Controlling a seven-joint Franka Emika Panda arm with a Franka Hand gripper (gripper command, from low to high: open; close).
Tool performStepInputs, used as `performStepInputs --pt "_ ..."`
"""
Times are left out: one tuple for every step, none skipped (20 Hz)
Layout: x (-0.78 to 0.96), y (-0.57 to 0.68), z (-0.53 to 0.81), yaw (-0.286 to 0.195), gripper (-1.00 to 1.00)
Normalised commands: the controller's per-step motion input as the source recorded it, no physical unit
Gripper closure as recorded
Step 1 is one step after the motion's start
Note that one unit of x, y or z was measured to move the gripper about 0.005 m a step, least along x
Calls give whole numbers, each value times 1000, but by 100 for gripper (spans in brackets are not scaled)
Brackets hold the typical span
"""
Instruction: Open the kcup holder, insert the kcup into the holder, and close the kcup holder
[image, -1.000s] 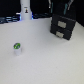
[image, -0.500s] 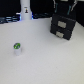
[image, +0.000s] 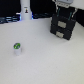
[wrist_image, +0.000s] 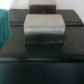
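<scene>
I see the kcup holder (image: 63, 26) as black plastic, smooth with a faint sheen. The kcup (image: 17, 48) looks like white plastic under a glossy green top. The table (image: 45, 62) looks matt white.

The white table (image: 45, 60) lay bare across most of the exterior view, so there was wide room to pass. The kcup (image: 17, 47) stood alone toward that view's left, well apart from the holder (image: 63, 26) at the far right. A white column (image: 25, 11) stood at the back. The gripper (image: 65, 6) hung just over the holder, blocking its top.
</scene>
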Motion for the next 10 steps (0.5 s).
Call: performStepInputs --pt "-192 288 -443 -43 -100" --pt "-203 258 -455 -31 -100" --pt "-216 234 -457 -21 -100" --pt "-230 216 -464 -15 -100" --pt "-240 208 -461 -12 -100" --pt "-255 191 -447 -7 -100" --pt "-282 140 -439 -1 -100" --pt "-298 38 -432 12 -100" --pt "-303 10 -401 3 -100" --pt "-329 -4 -377 0 -100"
